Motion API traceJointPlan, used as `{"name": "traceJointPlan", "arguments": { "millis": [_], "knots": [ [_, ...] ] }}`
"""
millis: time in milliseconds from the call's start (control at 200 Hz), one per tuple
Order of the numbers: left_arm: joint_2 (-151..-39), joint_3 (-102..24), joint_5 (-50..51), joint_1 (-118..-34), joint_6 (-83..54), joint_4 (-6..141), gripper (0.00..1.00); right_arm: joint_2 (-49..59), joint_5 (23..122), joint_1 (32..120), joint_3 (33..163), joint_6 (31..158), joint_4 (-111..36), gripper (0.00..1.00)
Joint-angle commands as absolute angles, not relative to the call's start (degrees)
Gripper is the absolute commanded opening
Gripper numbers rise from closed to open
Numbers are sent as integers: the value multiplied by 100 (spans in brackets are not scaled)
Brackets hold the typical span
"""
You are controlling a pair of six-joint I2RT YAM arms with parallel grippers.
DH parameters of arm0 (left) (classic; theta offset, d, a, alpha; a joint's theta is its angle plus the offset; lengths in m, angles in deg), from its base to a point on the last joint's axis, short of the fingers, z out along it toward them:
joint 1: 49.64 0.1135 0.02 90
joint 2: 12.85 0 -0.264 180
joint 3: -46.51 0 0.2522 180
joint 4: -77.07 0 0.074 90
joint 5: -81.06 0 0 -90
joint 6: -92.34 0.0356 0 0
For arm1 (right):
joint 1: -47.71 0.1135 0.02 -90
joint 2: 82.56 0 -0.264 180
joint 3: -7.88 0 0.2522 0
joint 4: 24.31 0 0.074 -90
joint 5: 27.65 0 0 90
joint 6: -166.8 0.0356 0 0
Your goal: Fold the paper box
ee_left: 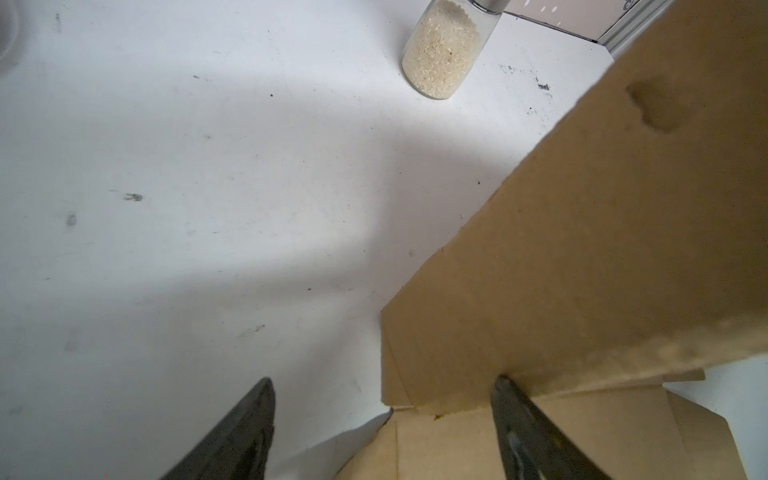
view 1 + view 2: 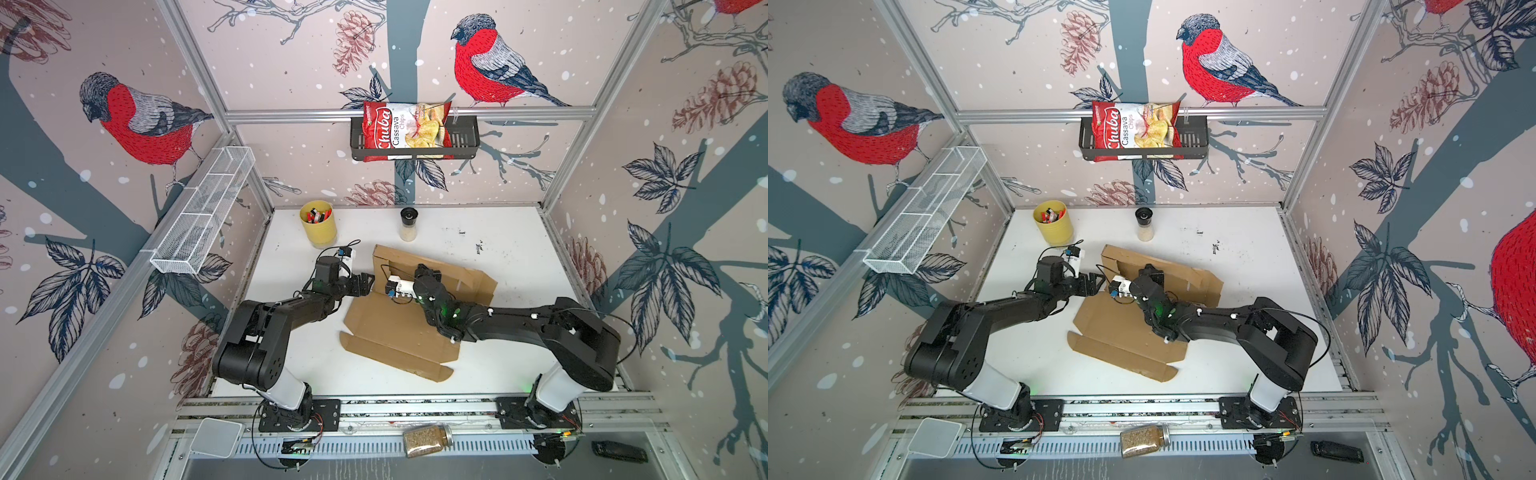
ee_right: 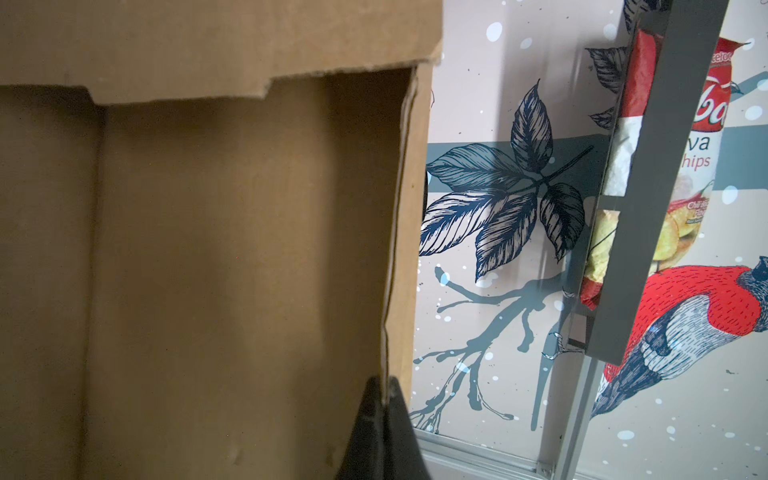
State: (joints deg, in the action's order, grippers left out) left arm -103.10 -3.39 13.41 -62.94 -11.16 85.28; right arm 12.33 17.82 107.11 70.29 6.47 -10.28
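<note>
With the paper box (image 2: 395, 332) lying in the middle of the surface (image 2: 519, 257), my right gripper (image 3: 384, 399) pinched on its raised panel's edge and my left gripper (image 1: 383, 379) spread apart at the corner, I feared that thin pinch slipping and the panel flopping flat.

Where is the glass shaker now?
In both top views the glass shaker stands at the back of the table, right of the yellow cup and behind the paper box.
</note>
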Motion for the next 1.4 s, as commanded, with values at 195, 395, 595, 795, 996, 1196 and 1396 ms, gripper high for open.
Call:
{"name": "traceJointPlan", "arguments": {
  "millis": [195, 395, 595, 795, 996, 1196, 1396],
  "knots": [
    [-10465, -542, 2056, -6344, -1016, 7705, 76, 1256, 2092, 10726, 7039, 745, -1218, 0],
    [-10580, -759, 1903, -6339, -843, 7632, 76, 1295, 2096, 10730, 7047, 746, -1223, 0],
    [-10537, -927, 1788, -6344, -676, 7732, 74, 1267, 2073, 10730, 7048, 762, -1245, 0],
    [-10386, -716, 1278, -6336, -747, 8282, 77, 1298, 2104, 10721, 7064, 773, -1241, 0],
    [-10397, -542, 1213, -6333, -842, 9056, 78, 1307, 2113, 10730, 7064, 773, -1249, 0],
    [-10611, -408, 1453, -6344, -937, 9791, 70, 1359, 2007, 10813, 7099, 728, -1164, 0],
    [-10632, -297, 1539, -6344, -802, 9964, 64, 1394, 1894, 10843, 7102, 639, -1001, 0]
  ]
}}
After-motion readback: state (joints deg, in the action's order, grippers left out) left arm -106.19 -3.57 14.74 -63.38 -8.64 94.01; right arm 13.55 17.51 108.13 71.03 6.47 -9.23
